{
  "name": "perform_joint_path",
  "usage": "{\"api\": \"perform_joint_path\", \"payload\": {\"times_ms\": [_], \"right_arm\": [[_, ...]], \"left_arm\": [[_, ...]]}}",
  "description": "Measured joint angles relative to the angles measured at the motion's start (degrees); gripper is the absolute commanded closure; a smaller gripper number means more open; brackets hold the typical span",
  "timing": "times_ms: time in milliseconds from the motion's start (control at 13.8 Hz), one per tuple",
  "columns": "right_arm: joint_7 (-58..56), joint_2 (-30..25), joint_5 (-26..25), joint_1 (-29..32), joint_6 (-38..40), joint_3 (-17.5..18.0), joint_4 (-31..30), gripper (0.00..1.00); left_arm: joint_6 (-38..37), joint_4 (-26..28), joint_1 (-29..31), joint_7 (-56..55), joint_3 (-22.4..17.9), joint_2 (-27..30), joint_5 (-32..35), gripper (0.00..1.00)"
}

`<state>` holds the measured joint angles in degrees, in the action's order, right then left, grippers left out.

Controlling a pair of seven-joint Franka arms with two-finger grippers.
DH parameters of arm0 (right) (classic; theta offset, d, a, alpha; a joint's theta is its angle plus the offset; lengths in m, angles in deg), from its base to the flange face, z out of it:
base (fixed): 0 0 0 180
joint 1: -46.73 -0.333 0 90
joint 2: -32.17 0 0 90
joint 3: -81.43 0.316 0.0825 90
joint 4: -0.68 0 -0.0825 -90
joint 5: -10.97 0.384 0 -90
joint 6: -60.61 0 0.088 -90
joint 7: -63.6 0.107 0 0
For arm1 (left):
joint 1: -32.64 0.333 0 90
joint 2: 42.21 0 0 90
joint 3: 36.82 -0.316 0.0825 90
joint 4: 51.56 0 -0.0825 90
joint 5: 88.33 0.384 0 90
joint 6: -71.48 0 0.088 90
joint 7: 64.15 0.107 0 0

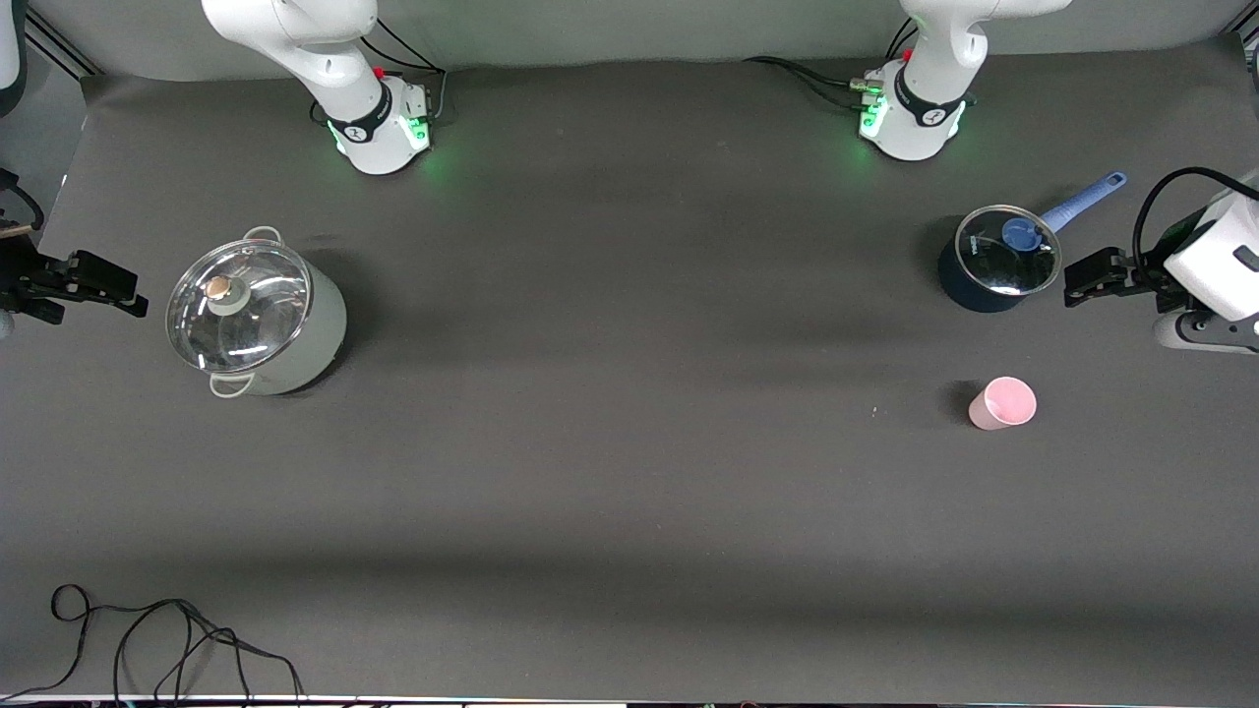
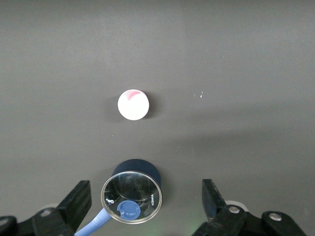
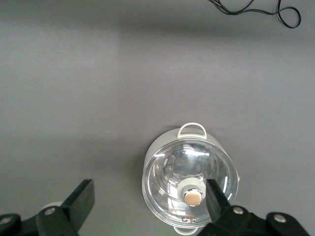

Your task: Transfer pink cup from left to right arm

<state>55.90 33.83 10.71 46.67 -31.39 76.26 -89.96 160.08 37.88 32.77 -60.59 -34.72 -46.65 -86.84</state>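
Note:
The pink cup (image 1: 1002, 403) stands upright on the dark table toward the left arm's end, nearer to the front camera than the blue saucepan. It shows from above in the left wrist view (image 2: 133, 104). My left gripper (image 1: 1082, 277) hangs open and empty in the air beside the saucepan, apart from the cup; its black fingers (image 2: 78, 199) stand wide apart around nothing (image 2: 146, 191). My right gripper (image 1: 126, 290) hangs open and empty at the right arm's end of the table beside the big pot, and it also shows in the right wrist view (image 3: 149, 194).
A dark blue saucepan (image 1: 998, 261) with a glass lid and a light-blue handle stands near the left gripper (image 2: 132, 196). A big pale pot (image 1: 256, 315) with a glass lid stands near the right gripper (image 3: 189, 182). A black cable (image 1: 148, 639) lies at the table's front edge.

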Motion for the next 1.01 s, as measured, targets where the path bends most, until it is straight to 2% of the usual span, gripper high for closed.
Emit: {"api": "perform_joint_path", "payload": {"times_ms": [1014], "right_arm": [[0.00,0.00,0.00,0.00,0.01,0.00,0.00,0.00]], "left_arm": [[-0.03,0.03,0.33,0.74,-0.01,0.00,-0.06,0.00]]}}
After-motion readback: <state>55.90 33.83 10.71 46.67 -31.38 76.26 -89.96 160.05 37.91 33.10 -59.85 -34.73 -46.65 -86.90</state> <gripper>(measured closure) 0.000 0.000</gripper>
